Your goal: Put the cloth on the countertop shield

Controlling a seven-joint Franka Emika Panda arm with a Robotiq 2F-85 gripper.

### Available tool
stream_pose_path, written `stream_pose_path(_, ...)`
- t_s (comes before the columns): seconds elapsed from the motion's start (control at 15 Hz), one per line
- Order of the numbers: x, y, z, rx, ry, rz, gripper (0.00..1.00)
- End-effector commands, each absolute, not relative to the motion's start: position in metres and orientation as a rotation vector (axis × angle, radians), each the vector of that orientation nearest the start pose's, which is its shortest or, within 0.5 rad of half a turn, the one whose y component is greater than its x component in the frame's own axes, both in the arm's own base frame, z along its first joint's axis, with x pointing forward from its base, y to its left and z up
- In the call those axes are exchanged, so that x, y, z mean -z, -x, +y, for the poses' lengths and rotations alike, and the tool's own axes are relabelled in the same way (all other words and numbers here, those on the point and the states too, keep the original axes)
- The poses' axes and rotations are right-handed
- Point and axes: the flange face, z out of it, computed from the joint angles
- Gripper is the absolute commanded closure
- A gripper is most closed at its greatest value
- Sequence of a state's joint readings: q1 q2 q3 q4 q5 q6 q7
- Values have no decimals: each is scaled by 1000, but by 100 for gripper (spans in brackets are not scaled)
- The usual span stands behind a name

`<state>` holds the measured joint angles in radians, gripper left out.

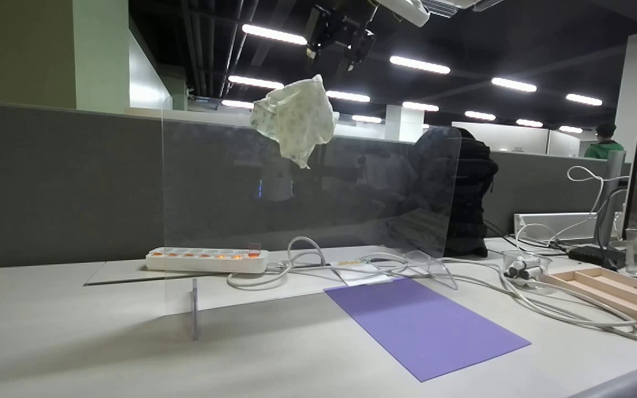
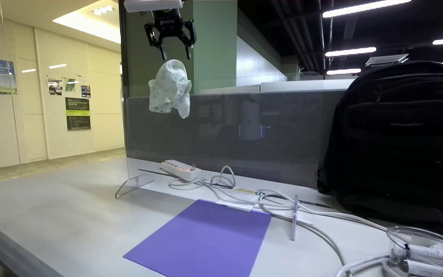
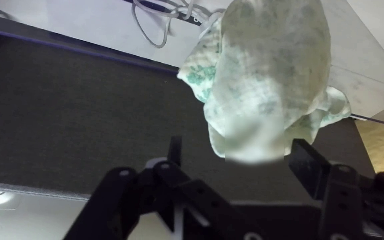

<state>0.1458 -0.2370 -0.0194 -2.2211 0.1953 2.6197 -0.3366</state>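
The claw (image 2: 176, 54) is spread wide and holds nothing — a gap shows between it and the cloth (image 2: 169, 88) below. Crumpled, the cloth overlaps the top edge of the shield (image 1: 213, 193) in both exterior views — whether it touches, I cannot tell. A mat (image 1: 429, 326) lies on the table (image 1: 47, 309).

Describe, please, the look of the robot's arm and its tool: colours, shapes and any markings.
In both exterior views, a smooth white part of the arm shows. The tool is black, with two jointed, angular fingers ending in narrow tips. In the wrist view, pale round spots, perhaps bolt heads, dot its links. I can read no marking.
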Motion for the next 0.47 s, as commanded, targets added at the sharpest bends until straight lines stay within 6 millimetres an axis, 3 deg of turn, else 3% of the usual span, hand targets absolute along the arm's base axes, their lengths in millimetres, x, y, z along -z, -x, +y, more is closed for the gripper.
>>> stream_pose_path(0.0, -558, -514, 65, 1006, 2860, -440, 0)
stream_pose_path(0.4, -566, -507, 74, 1019, 2854, -460, 0)
